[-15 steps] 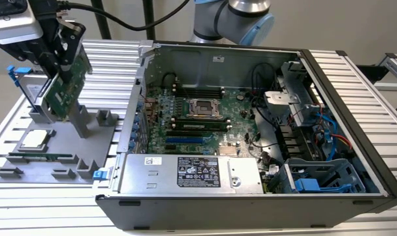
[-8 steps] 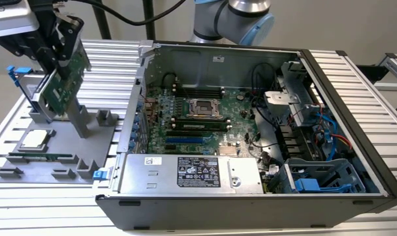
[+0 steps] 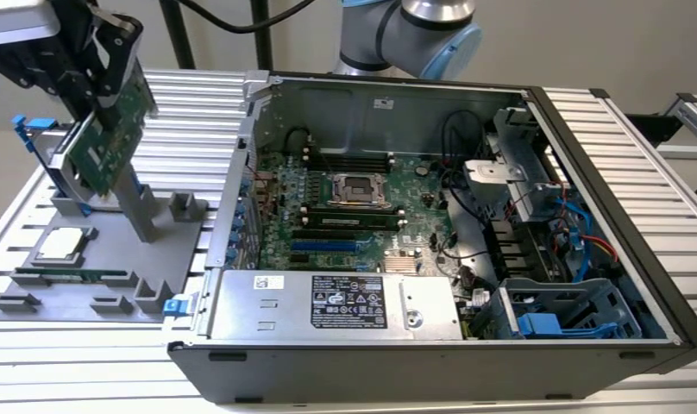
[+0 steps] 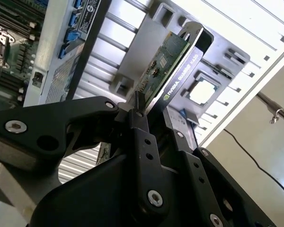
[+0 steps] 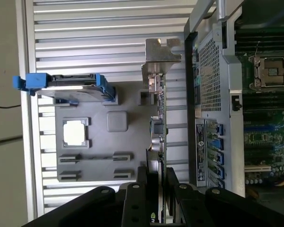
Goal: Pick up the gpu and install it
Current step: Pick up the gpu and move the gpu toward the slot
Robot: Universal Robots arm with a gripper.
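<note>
Ribbed silver worktop (image 3: 199,112) carries a grey parts tray (image 3: 113,241). Our end effector (image 4: 151,111) is clamped on the gpu (image 4: 164,66), edge-on over that tray. Beyond the tray stands the open computer case (image 3: 441,366). We judge the pick-up in hand; carrying calls for a steady, upright card.

Ribbed metal table (image 3: 607,138), pale wall (image 3: 579,34)
</note>
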